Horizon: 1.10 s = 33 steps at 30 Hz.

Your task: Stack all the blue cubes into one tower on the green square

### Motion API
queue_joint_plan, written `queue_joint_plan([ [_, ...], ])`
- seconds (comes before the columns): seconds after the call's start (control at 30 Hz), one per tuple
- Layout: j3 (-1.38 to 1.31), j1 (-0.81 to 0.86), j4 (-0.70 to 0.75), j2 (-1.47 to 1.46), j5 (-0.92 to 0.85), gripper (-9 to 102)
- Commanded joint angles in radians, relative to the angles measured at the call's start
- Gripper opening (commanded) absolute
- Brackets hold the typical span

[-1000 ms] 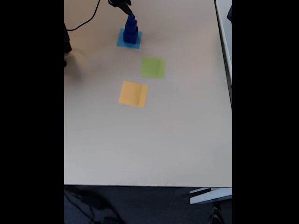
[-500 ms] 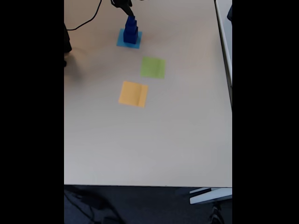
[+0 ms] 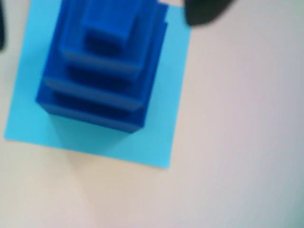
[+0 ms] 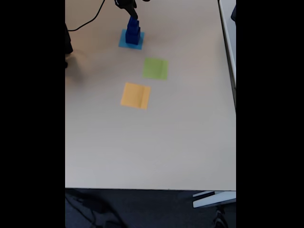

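Four blue cubes (image 3: 102,66) stacked on light-blue square (image 3: 168,118); jaws partly open.

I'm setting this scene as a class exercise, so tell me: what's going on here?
A small robot arm's pincer hovers at the far edge of the table, just above a stepped tower of blue cubes. The tower stands on the light-blue square, not on the green square, which lies bare nearby beside an orange-yellow square. The pincer is partly open.
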Motion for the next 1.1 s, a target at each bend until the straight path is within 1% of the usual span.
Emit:
queue_joint_plan([
  [0.0,-0.071,-0.005,0.006,-0.003,0.003,20],
  [0.2,-0.074,-0.018,0.018,-0.021,0.014,21],
  [0.6,-0.121,-0.015,0.123,-0.046,0.009,21],
  [1.07,-0.156,0.002,0.137,-0.104,-0.008,22],
])
